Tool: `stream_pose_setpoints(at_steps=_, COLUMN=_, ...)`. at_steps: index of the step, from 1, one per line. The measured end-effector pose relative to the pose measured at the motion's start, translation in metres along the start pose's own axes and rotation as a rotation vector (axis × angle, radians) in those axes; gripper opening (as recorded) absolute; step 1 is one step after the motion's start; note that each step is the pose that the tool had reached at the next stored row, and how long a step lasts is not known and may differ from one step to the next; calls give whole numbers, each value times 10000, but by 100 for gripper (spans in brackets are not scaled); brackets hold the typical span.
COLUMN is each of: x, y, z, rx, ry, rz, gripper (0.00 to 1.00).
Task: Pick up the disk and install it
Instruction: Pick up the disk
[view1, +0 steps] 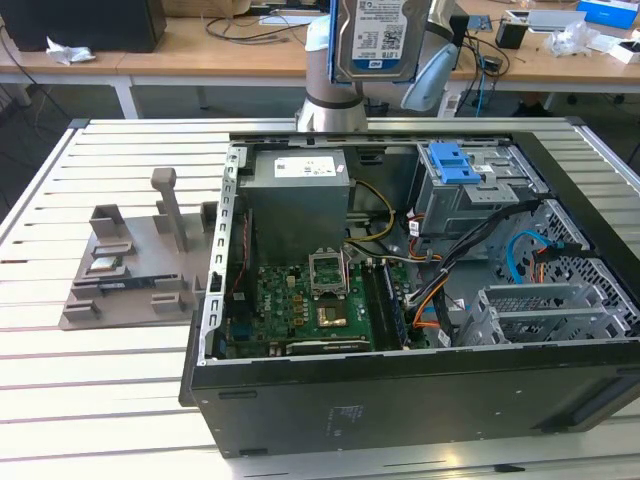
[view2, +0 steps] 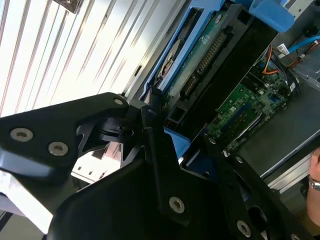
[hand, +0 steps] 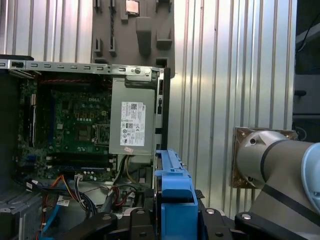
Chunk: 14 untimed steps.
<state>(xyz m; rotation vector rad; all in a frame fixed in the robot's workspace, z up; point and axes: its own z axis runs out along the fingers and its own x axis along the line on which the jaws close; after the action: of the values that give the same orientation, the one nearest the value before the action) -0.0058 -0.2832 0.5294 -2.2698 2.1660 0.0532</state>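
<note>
The disk (view1: 375, 40) hangs upright in the air above the back of the open computer case (view1: 400, 400) in the exterior view, its white-and-blue label facing the camera. In the second wrist view the disk (view2: 210, 55) shows its green circuit board and blue bracket, running away from my gripper (view2: 172, 137). The first wrist view has the disk (hand: 172, 190) edge-on, blue bracket toward the camera, between the black fingers (hand: 107, 222) of my gripper (hand: 172, 222). The gripper is shut on the disk. A metal drive cage (view1: 470, 195) with a blue latch (view1: 455, 160) stands in the case below the disk.
Inside the case lie a grey power-supply box (view1: 298, 200), a green motherboard (view1: 310, 300) and loose cables (view1: 470, 250). A grey fixture (view1: 140, 260) sits on the slatted table at the exterior view's left. The arm's base (view1: 335, 105) stands behind the case. A person's wrist (view2: 315, 172) shows beside the case.
</note>
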Motion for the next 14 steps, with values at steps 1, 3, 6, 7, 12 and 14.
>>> stream_pose_setpoints(at_steps=1, x=1, y=-32, z=-1, rx=-1, ry=0, rz=-1, gripper=36)
stream_pose_setpoints(at_steps=3, x=7, y=-159, z=-2, rx=-2, ry=-1, rz=-1, gripper=36)
stream_pose_setpoints(at_steps=6, x=48, y=-197, z=-4, rx=-4, ry=0, rz=-1, gripper=36)
stream_pose_setpoints(at_steps=7, x=76, y=-197, z=-4, rx=-3, ry=0, rz=0, gripper=36)
stream_pose_setpoints(at_steps=12, x=304, y=-197, z=-9, rx=-3, ry=-1, rz=1, gripper=36)
stream_pose_setpoints(at_steps=14, x=409, y=-203, z=-12, rx=-4, ry=-1, rz=0, gripper=36)
